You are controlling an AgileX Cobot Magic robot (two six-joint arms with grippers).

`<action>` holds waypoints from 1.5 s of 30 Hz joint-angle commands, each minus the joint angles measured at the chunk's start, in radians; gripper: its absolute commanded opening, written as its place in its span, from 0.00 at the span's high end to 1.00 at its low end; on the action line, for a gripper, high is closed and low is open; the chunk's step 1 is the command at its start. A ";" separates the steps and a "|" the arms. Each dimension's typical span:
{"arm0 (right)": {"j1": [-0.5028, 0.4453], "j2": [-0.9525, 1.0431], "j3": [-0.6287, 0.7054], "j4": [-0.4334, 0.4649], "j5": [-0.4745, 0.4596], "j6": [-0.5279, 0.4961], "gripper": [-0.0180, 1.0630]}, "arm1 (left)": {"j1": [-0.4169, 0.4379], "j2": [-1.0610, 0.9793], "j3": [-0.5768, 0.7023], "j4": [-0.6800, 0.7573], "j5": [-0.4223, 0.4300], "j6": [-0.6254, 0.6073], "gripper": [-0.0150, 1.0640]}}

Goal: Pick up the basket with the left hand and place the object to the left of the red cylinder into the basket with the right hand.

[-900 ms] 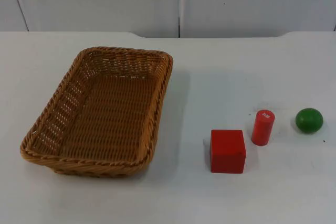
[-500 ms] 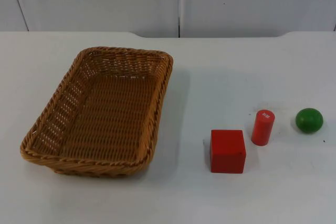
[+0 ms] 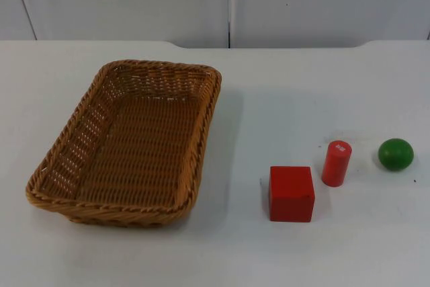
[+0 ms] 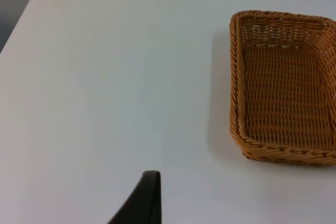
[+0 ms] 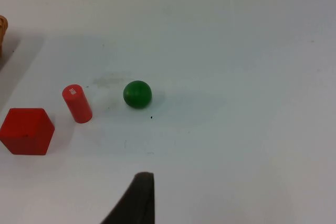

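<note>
- Basket (image 3: 127, 144) lies on the surface, well left of the red cylinder (image 3: 336, 163); left tool (image 4: 142, 203) waits apart from it, fingers' state unclear.
- Red cube (image 3: 291, 193) sits just left of the cylinder.
- Right tool (image 5: 135, 200), state likewise unclear, could topple the cylinder when reaching.

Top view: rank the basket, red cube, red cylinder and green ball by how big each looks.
1. basket, largest by far
2. red cube
3. red cylinder and green ball: close in apparent size, and the upright cylinder is foreshortened, so I will not rank them.
</note>
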 commanded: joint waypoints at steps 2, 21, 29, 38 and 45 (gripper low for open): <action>-0.006 -0.002 -0.001 -0.004 -0.008 -0.009 0.01 | 0.003 -0.003 0.007 -0.009 0.000 -0.006 0.01; -0.006 -0.002 -0.001 -0.004 -0.008 -0.009 0.01 | 0.003 -0.003 0.007 -0.009 0.000 -0.006 0.01; -0.006 -0.002 -0.001 -0.004 -0.008 -0.009 0.01 | 0.003 -0.003 0.007 -0.009 -0.002 -0.006 0.01; -0.006 -0.002 -0.001 -0.004 -0.008 -0.009 0.01 | 0.003 -0.003 -0.013 -0.009 -0.026 -0.006 0.01; -0.006 -0.002 -0.001 -0.004 -0.008 -0.009 0.01 | 0.003 0.047 -0.086 -0.009 -0.094 -0.006 0.01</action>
